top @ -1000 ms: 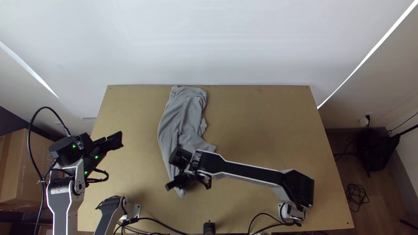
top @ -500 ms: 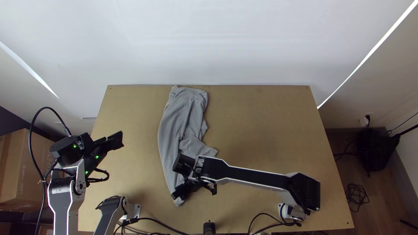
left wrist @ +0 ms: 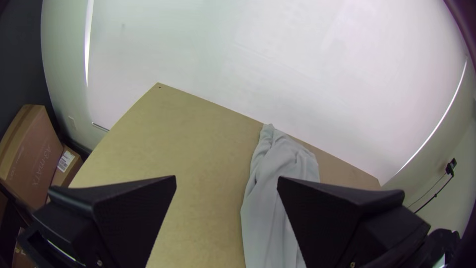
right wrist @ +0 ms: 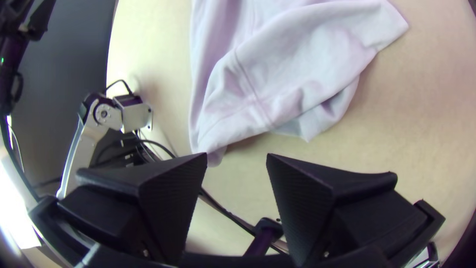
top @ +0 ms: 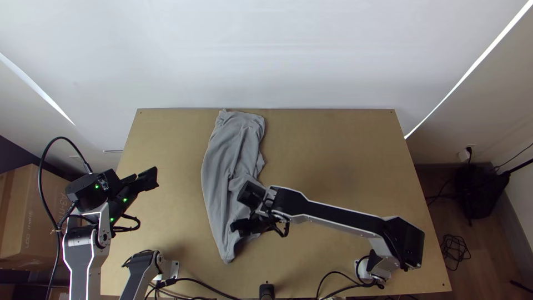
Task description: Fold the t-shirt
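The grey t-shirt [top: 230, 161] lies as a long, folded and wrinkled strip from the table's far edge toward the near side, left of centre. My right gripper [top: 237, 228] is over its near part; in the right wrist view the right gripper [right wrist: 237, 161] stands open, its fingers apart beside the cloth [right wrist: 297, 64], nothing between them. Over the table's left side hangs my left gripper [top: 149, 179], away from the cloth. Seen from the left wrist, the left gripper [left wrist: 225, 183] is open and empty, with the shirt [left wrist: 277, 183] beyond it.
Bare wood of the table [top: 344, 161] extends to the right of the shirt. Cables [top: 205, 286] run along the near edge by a small black post [top: 267, 291]. A cardboard box [top: 33, 216] stands on the left, off the table.
My right gripper has moved off the shirt's near tip, to the right, and opened. The near end of the cloth has shifted slightly toward the near edge. The left arm has barely moved.
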Robot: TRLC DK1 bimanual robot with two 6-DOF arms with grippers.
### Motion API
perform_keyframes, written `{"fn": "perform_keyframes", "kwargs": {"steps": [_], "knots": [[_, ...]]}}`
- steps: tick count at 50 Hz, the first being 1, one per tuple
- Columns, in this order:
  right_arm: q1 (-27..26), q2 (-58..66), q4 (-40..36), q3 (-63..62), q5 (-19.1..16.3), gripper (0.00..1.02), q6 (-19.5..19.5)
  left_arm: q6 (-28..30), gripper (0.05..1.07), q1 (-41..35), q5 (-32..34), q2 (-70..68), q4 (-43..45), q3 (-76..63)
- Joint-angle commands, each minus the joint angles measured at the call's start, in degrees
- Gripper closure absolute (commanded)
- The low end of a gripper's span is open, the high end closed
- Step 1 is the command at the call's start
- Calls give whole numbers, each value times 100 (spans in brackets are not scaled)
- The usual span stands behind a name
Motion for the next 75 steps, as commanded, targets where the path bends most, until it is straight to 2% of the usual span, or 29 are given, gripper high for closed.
{"fn": "perform_keyframes", "kwargs": {"steps": [1, 6, 17, 50, 52, 53, 58, 67, 75], "knots": [[-140, 44, 211, -116, -201, 46, 573, -126, 10, -36, 41, -54, 75, -154], [-184, 307, 228, 77, -403, 46, 696, -126, 10, -27, 41, -72, 75, -198], [-167, 940, 228, 552, -544, 46, 722, -126, 10, -1, 32, -98, 84, -268], [-378, 1740, 237, 719, -535, 46, 406, -100, 10, -19, 41, -72, 242, -338], [-387, 1757, 237, 684, -544, 49, 397, -100, 10, -19, 41, -72, 242, -347], [-387, 1757, 237, 666, -535, 55, 388, -100, 10, -19, 41, -72, 242, -347], [-395, 1590, 246, 569, -447, 100, 177, -65, 10, -27, 32, -72, 233, -347], [-439, 870, 237, 130, -438, 100, -69, 67, 10, -80, 41, 104, 259, -286], [-492, 44, 237, -354, -438, 100, -280, 261, 10, -502, 32, 798, 479, -127]]}}
